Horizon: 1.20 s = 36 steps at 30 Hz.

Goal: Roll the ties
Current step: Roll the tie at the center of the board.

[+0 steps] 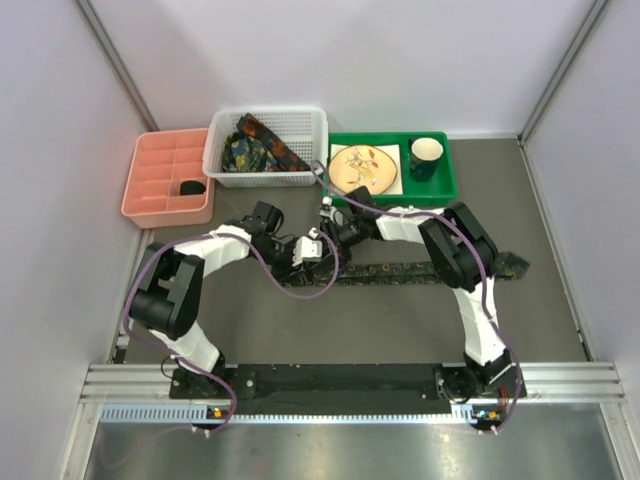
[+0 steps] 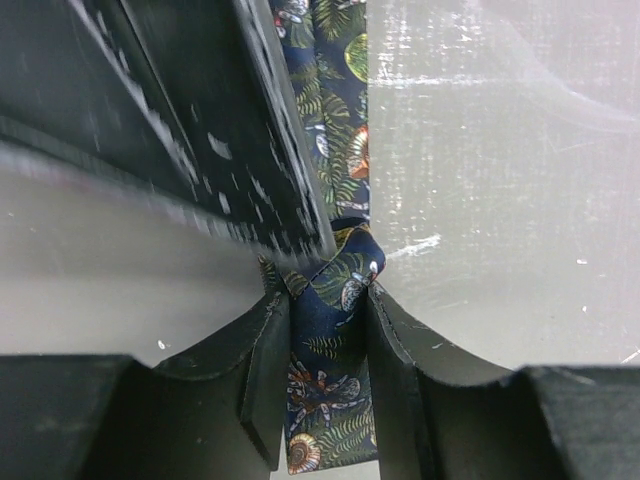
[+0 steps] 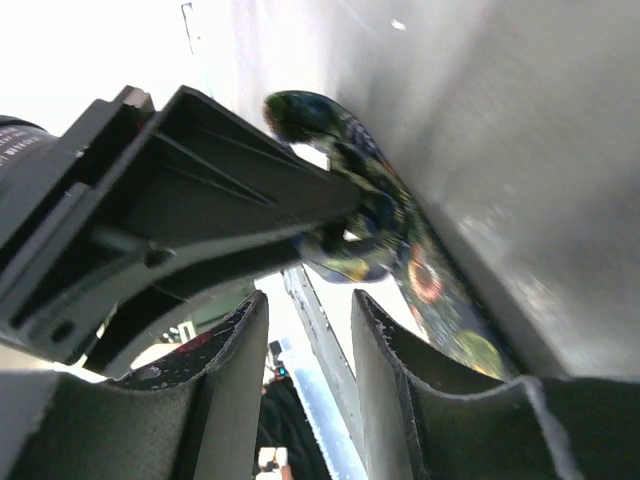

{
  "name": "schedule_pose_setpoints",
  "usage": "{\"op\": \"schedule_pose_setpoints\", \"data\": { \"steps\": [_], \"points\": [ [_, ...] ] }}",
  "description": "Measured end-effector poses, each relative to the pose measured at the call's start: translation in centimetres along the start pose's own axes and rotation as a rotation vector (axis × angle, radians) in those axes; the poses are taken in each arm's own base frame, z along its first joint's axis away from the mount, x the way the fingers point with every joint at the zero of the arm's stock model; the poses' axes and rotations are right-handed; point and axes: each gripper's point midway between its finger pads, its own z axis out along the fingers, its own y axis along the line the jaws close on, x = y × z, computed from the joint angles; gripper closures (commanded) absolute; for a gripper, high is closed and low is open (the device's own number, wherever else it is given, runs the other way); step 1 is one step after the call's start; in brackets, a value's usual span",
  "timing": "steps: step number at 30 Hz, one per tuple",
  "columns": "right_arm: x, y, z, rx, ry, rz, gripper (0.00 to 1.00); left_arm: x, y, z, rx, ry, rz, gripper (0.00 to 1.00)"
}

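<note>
While looking down from above, finds the tie [image 1: 420, 270] stretched flat across the middle of the grey surface [image 1: 380, 320], wide pointed end toward the right wall yet well apart from it. Finds the left claw [image 2: 322, 295] closed on the tie's narrow end, printed fabric pressed between both fingers [image 2: 265, 380] and bunching up beyond the tips. Finds the right claw [image 3: 310, 300] just beside, jaws narrowly parted with nothing between them. Notes other ties [image 1: 255, 150] heaped in the white basket [image 1: 265, 180], its near rim close behind both claws. Notes bare surface between the tie and the mounting rail [image 1: 560, 380].
</note>
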Motion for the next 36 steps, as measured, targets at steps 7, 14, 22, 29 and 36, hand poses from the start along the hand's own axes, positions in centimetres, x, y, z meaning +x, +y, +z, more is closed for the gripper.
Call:
{"op": "schedule_pose_setpoints", "data": {
  "steps": [7, 14, 22, 29, 36],
  "points": [
    [0.0, 0.0, 1.8, 0.012, 0.025, -0.018, 0.62, -0.1, 0.4, 0.3, -0.004, -0.003, -0.009, 0.61],
    [0.2, -0.9, 2.2, 0.04, 0.031, -0.007, 0.8, -0.2, 0.4, 0.4, -0.004, -0.006, -0.026, 0.61],
    [0.0, -1.2, 2.2, 0.059, 0.024, -0.019, 1.0, -0.5, 0.4, 0.4, 0.003, -0.017, -0.013, 0.18],
    [0.1, -1.6, 2.1, 0.068, 0.025, -0.034, 1.0, -0.3, 1.5, -0.2, -0.048, -0.028, -0.01, 0.01],
    [0.8, -2.0, 2.2, 0.048, 0.037, -0.017, 1.0, -1.3, 2.1, 0.7, -0.061, -0.036, 0.031, 0.04]
  ]
}}
